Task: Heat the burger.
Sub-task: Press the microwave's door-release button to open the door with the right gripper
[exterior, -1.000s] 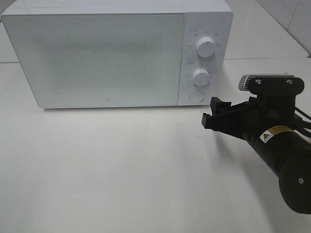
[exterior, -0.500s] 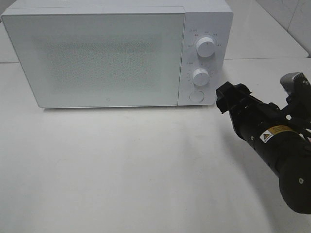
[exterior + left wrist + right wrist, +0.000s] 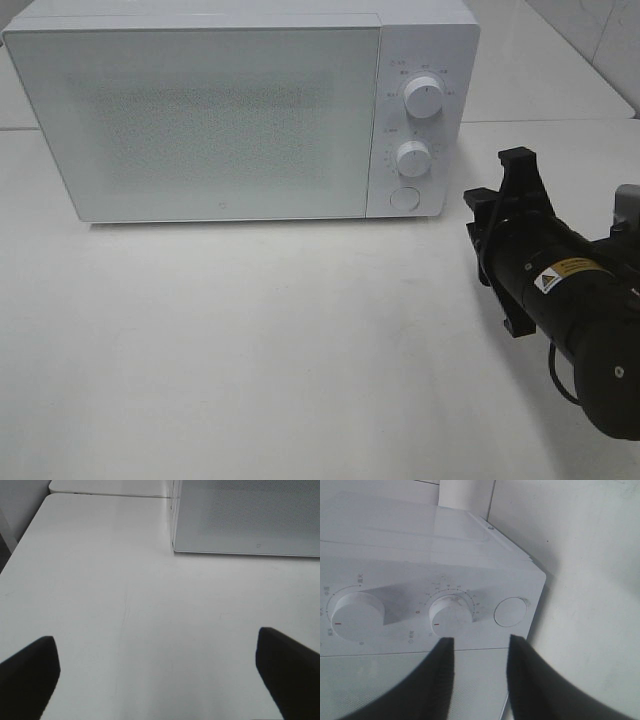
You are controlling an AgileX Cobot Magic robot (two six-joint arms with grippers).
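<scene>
- Faced the right gripper (image 3: 480,641) toward the control panel, fingers (image 3: 440,680) only a little apart, nothing between them.
- Aimed it between the lower knob (image 3: 449,611) and the button (image 3: 510,612), near both, touching neither.
- Held the left gripper (image 3: 157,645) wide apart and empty over the table (image 3: 250,350).
- Found the microwave (image 3: 200,120) door shut; saw no burger in any view, so probably inside.
- Judged the step as opening the door with the button.
- Called next for closing the fingers fully, shifting onto the button, then pressing it.
</scene>
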